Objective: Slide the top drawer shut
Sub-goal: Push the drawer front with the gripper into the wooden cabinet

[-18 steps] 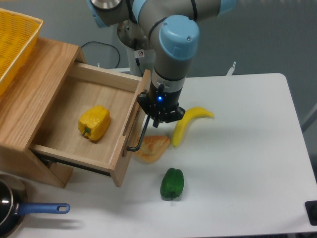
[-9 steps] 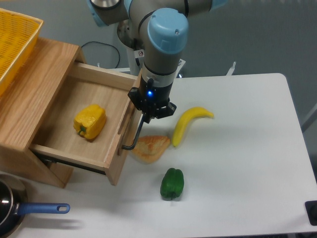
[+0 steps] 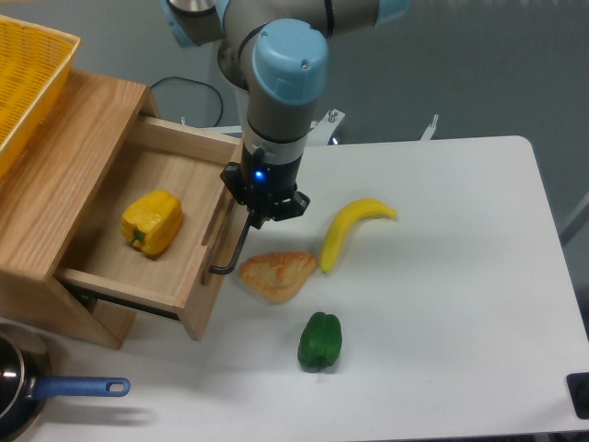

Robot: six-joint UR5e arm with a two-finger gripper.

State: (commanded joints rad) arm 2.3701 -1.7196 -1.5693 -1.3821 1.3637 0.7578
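Gripper (image 3: 260, 210) sits right at the front of the top drawer (image 3: 138, 230), down against the upper end of its black bar handle (image 3: 234, 250); from my fixed view the jaws are closed. On my screen a small blue light glows on the wrist just above it. That drawer is still partly pulled out of the wooden cabinet (image 3: 64, 157), its light-wood box open to view and its front panel angled toward the lower middle of the picture. Inside it I see a yellow bell pepper (image 3: 151, 222) lying on the drawer floor, toward the left part of the box and apart from the front panel. On the white table (image 3: 460, 304), a piece of toast (image 3: 277, 275) lies just beside the lower end of the handle, a banana (image 3: 352, 228) lies near it to the right, and a green bell pepper (image 3: 319, 341) stands closer to the camera, apart from both. A yellow basket (image 3: 28, 78) rests on top of the cabinet at the far left, and a pot with a blue handle (image 3: 55, 390) shows at the bottom left corner.
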